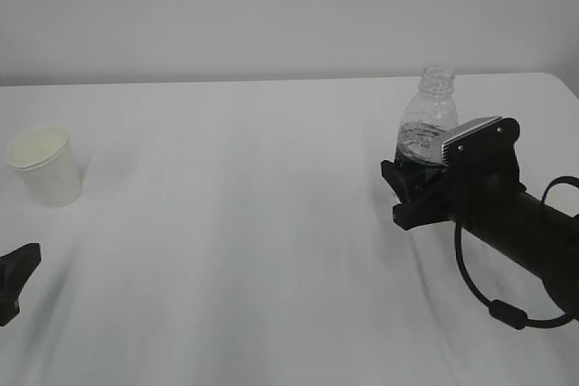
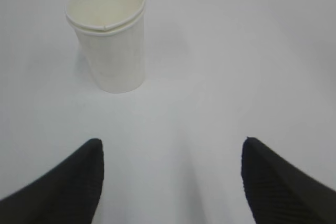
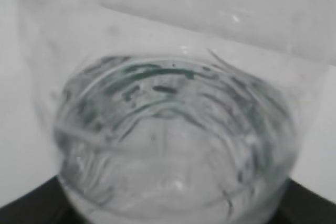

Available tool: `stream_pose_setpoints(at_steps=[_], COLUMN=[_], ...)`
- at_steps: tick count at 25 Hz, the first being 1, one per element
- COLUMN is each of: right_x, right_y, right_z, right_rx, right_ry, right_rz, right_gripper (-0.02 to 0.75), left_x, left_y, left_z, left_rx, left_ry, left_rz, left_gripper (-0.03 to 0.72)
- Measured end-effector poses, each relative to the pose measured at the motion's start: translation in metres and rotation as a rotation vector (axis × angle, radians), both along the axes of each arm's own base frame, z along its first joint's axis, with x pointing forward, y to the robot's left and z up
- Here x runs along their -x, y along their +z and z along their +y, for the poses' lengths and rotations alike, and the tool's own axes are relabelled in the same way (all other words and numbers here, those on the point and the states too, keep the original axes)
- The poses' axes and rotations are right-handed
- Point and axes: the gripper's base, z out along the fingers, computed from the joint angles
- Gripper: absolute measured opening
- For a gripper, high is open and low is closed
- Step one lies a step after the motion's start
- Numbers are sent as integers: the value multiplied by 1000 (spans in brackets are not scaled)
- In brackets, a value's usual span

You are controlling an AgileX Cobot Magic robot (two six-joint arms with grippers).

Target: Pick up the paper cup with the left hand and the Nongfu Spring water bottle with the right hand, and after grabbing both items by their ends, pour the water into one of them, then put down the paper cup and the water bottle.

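The white counter (image 1: 271,223) carries everything. The right hand (image 1: 507,214) has its pincer (image 1: 412,189) closed around the lower body of the Nongfu Spring water bottle (image 1: 428,119), which stands upright, neck bare. Far left of the bottle sits the paper cup (image 1: 45,164), untouched; the left hand's pincer (image 2: 170,182) gapes wide and empty just short of it. Pickup looks half done: next, the left pincer should advance around the cup and close

A bare test bench, lab-like

I worked over a white-draped table (image 1: 271,223) against a blank grey wall (image 1: 271,6).
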Motion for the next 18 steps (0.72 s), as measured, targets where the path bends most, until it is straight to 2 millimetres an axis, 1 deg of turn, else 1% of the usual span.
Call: stream_pose_setpoints(at_steps=[9,18], right_x=[24,43], right_y=[12,24], right_z=[-3,-2], right_rx=[8,20], right_ry=[26,87], right_rz=[9,-6], right_gripper=[465,465], left_x=[0,0], left_y=[0,0], left_z=[0,0], left_rx=[0,0], left_ry=[0,0], left_rz=[0,0], left_gripper=[587,587])
